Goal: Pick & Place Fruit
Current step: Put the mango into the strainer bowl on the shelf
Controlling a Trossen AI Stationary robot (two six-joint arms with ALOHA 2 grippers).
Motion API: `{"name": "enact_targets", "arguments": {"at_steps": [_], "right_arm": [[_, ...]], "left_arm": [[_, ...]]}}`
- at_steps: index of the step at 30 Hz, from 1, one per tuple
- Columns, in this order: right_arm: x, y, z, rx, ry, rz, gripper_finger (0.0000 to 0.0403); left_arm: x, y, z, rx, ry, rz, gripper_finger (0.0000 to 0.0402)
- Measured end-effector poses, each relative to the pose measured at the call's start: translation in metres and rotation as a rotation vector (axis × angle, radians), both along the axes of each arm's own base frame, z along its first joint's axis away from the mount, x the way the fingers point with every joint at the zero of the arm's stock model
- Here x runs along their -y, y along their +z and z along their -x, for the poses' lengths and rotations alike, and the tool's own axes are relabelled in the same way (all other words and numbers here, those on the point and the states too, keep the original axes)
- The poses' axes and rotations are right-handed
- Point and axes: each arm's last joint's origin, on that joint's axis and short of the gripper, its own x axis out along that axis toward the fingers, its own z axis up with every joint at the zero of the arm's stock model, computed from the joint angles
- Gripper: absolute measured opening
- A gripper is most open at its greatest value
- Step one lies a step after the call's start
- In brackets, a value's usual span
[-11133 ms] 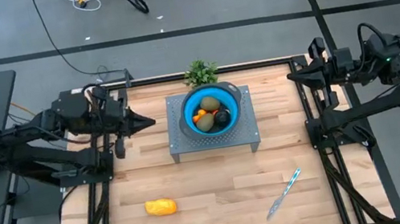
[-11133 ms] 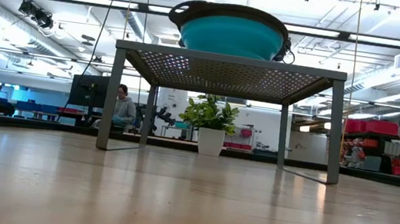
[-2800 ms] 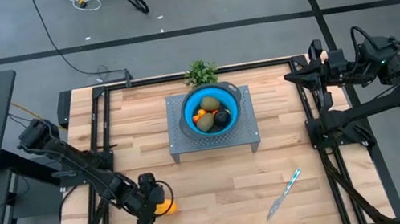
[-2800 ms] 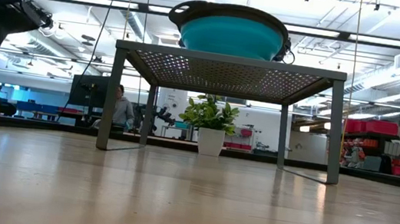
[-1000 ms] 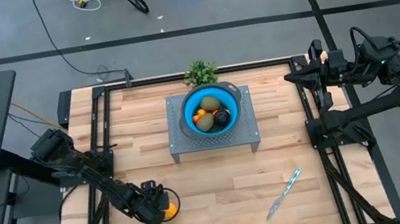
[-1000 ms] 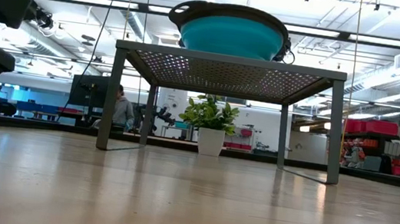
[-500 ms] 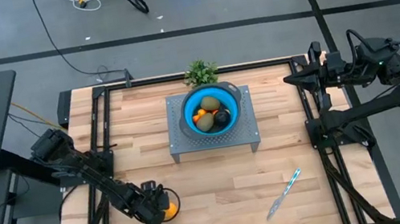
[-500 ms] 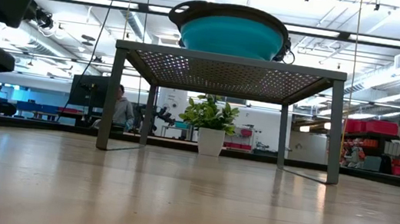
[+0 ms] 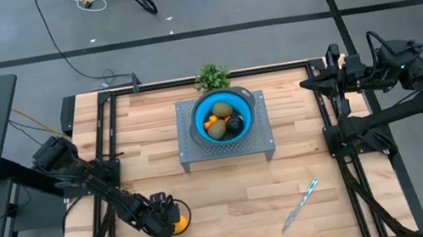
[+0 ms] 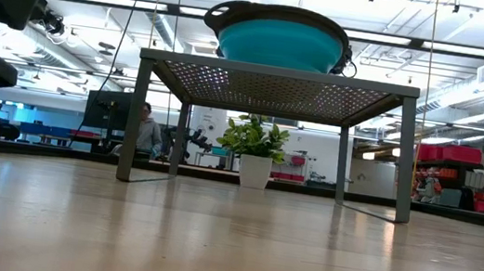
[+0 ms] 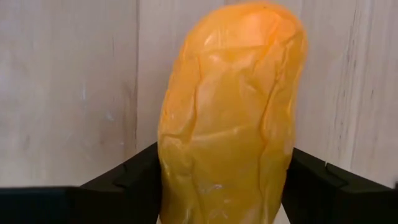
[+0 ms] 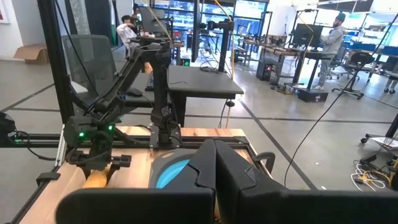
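Left gripper (image 9: 169,223): low at the table's near-left, fingers (image 11: 124,180) pressed to both sides of the yellow-orange fruit (image 11: 227,112); its lower end is cut off.
Right gripper (image 12: 214,177): closed, empty, raised at the far-right edge.
Blue bowl (image 9: 221,99): holds the other fruit, partly overlapping.
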Motion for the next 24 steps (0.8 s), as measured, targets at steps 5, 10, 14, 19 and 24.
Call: {"name": "enact_targets", "arguments": {"at_steps": [5, 10, 14, 19, 24], "right_arm": [[0.0, 0.0, 0.0, 0.0, 0.0, 0.0, 0.0], [0.0, 0.0, 0.0, 0.0, 0.0, 0.0, 0.0], [0.0, 0.0, 0.0, 0.0, 0.0, 0.0, 0.0], [0.0, 0.0, 0.0, 0.0, 0.0, 0.0, 0.0], [0.0, 0.0, 0.0, 0.0, 0.0, 0.0, 0.0]], "left_arm": [[0.003, 0.003, -0.001, -0.017, -0.025, 0.034, 0.0248], [0.007, 0.01, -0.006, 0.014, -0.052, 0.041, 0.024], [0.008, 0.012, -0.007, 0.026, -0.05, 0.041, 0.0246], [0.008, 0.012, -0.007, 0.024, -0.049, 0.039, 0.0241], [0.007, 0.012, -0.007, 0.022, -0.05, 0.039, 0.0243]]}}
